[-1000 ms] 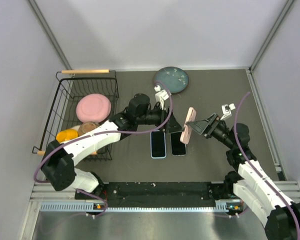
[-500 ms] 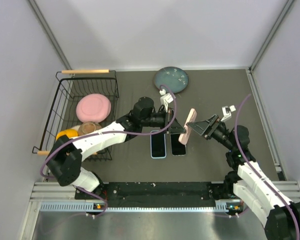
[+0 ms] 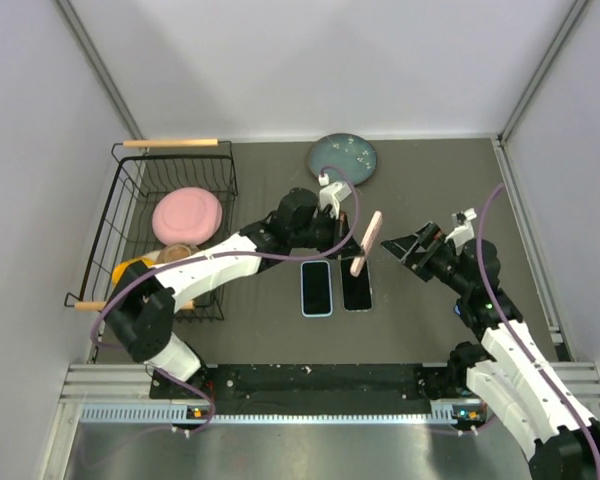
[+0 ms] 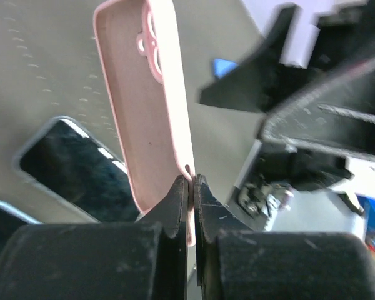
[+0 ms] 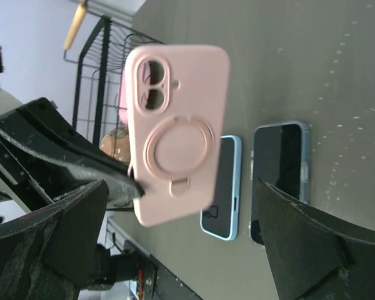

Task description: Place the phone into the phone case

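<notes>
Two phones lie flat and side by side on the tabletop [image 3: 430, 180], the left phone [image 3: 317, 288] and the right phone [image 3: 356, 291]. The pink case [image 3: 365, 243] hangs upright in the air just above them, pinched by one thin wall in the clenched left hand [image 3: 352, 240]. The right hand [image 3: 405, 245] stands released just beside it, grasping nothing. With so little wall in the pinch, the case could pivot or slip out on the way down, and a tilted case would catch a phone's rim instead of seating. Which phone it fits I cannot tell. The right hand's spread fingers are near enough to knock the case. Open room lies toward the near edge, and the basket [image 3: 130, 200] and plate [image 3: 342, 160] sit well apart.
</notes>
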